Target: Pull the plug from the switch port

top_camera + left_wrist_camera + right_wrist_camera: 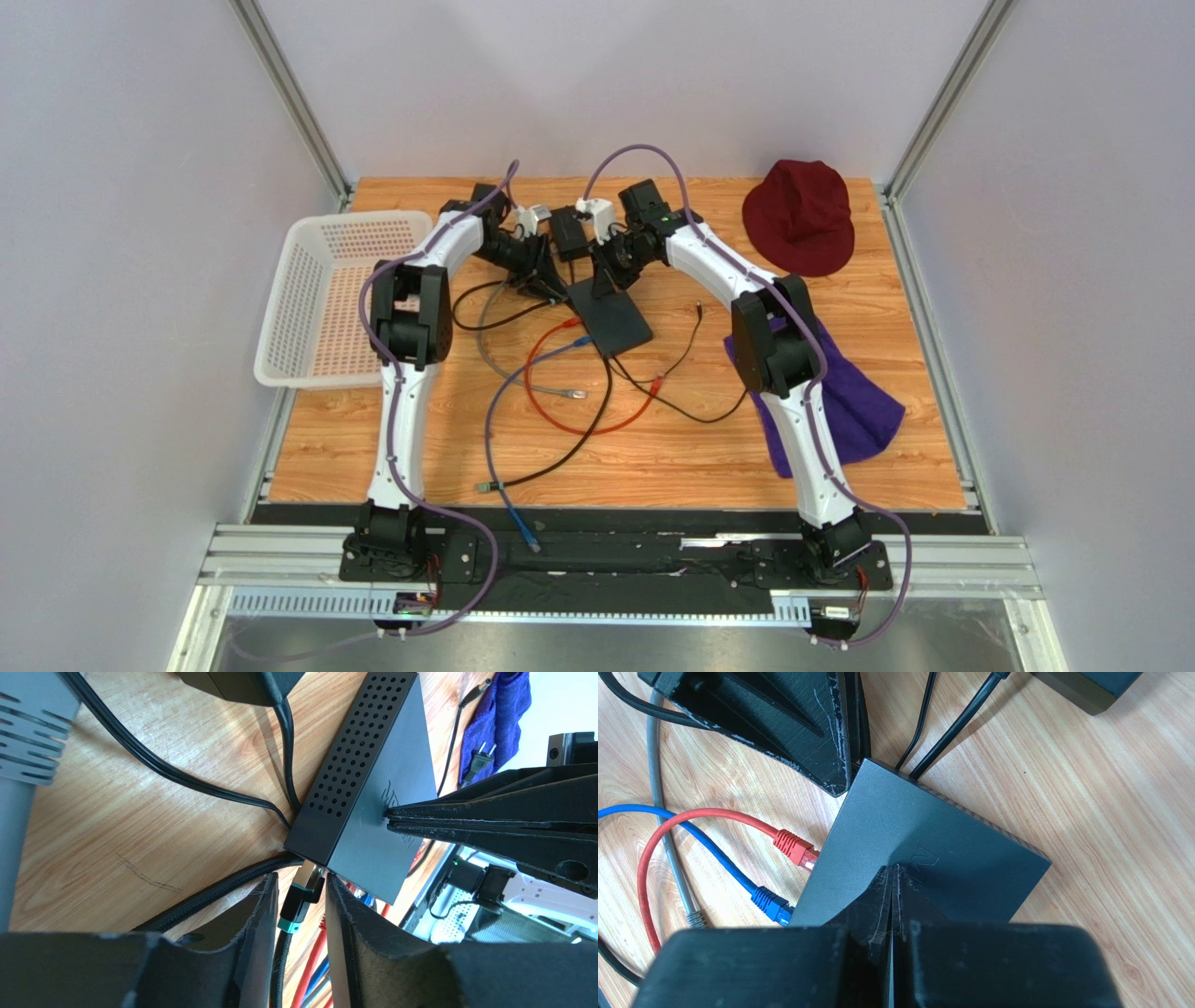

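The switch [608, 319] is a flat black box [396, 763] with a vented side, lying mid-table. A black plug with a teal boot [302, 899] sits in the switch port [314, 864] at the box's near corner. My left gripper [300, 903] is open and straddles this plug; wood shows between the plug and the left finger [261, 913]. My right gripper [892, 871] is shut, and its tips press down on the top of the switch [948, 840]. In the right wrist view the left gripper [808, 728] hides the plug.
Red [794, 847] and blue [770, 903] plugs lie with their tips at the switch's port edge; I cannot tell if they are seated. A black adapter brick [568, 231] sits behind the switch. A white basket [330, 294], a dark red hat [800, 214], a purple cloth [842, 392] and loose cables [561, 399] are around it.
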You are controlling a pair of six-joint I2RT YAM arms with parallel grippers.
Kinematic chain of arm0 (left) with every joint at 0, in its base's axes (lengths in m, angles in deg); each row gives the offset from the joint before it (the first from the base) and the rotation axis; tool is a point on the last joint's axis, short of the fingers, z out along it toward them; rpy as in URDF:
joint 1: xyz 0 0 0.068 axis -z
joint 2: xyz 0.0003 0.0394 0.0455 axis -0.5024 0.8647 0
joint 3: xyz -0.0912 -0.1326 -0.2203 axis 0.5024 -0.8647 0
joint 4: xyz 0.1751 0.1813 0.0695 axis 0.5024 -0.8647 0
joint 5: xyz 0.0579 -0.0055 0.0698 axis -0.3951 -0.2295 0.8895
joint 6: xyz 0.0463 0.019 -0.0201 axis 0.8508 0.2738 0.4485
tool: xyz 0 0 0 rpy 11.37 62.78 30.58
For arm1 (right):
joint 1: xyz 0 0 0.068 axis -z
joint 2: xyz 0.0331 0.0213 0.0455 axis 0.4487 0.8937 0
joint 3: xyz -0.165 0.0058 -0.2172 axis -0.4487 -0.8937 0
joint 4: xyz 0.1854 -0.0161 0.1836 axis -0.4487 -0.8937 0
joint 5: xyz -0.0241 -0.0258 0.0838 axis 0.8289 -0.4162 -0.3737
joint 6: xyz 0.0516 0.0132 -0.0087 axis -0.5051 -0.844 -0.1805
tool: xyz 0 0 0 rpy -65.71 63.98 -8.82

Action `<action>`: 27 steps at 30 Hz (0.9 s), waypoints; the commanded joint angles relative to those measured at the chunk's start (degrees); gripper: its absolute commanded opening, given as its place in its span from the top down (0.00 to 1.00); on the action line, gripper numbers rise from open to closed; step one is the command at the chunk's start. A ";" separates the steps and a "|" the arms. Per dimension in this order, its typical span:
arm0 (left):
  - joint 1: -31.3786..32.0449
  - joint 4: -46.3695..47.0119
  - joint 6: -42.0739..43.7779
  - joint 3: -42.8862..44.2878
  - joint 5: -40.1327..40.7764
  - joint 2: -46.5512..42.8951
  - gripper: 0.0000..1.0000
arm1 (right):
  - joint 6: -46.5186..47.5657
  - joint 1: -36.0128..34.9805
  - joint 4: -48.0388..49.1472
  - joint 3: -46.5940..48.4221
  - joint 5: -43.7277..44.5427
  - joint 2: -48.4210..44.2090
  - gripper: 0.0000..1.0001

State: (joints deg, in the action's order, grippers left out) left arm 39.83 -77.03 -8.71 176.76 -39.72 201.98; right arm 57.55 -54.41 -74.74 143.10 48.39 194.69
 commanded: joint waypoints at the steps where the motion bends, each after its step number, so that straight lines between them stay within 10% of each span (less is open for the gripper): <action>1: -0.09 0.56 -1.59 0.54 -2.54 1.35 0.60 | 2.39 -1.52 -6.51 -3.70 5.87 4.37 1.00; 10: -0.36 1.18 -3.17 -0.88 -0.79 0.47 0.83 | 2.39 -1.52 -6.42 -3.79 6.22 4.37 1.00; 12: -0.36 1.36 -3.53 -1.49 0.09 -0.05 1.00 | 2.48 -1.61 -6.42 -3.88 6.22 4.37 1.00; 19: -0.62 -3.81 -6.08 -2.46 9.85 -1.64 1.00 | 3.00 -1.87 -6.33 -5.10 7.28 4.02 1.00; 27: -2.72 -4.53 -7.47 -7.63 0.13 -1.72 1.00 | 3.53 -2.05 -6.15 -6.34 7.36 3.32 1.00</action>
State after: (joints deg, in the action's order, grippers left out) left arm 38.84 -77.34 -14.06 173.85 -39.03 201.07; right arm 58.77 -55.24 -73.38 141.08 49.79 193.58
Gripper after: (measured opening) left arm 0.293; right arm 0.005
